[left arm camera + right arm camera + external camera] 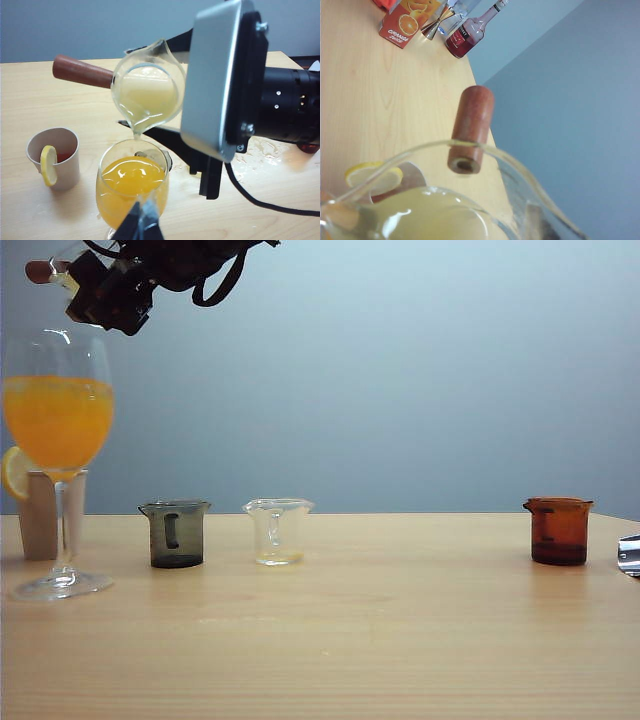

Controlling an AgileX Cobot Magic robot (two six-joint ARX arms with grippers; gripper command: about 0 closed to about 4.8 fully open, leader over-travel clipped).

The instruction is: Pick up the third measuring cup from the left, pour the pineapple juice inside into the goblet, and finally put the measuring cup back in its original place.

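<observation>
Standing on the table (400, 640) are three small cups: a smoky grey one (176, 534), a clear one (278, 531) and an amber one (558, 531). One goblet (58, 455), full of orange drink, stands far left. Above it the right gripper (150, 85) pinches the third measuring cup (148, 89), clear, wooden-handled, tipped spout-down, pale pineapple juice (146, 92) trickling in. The left gripper (141, 225) hangs beside the goblet; its jaws are shut

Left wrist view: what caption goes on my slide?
Right gripper tips measuring cup, pouring pineapple juice into the goblet.
</observation>
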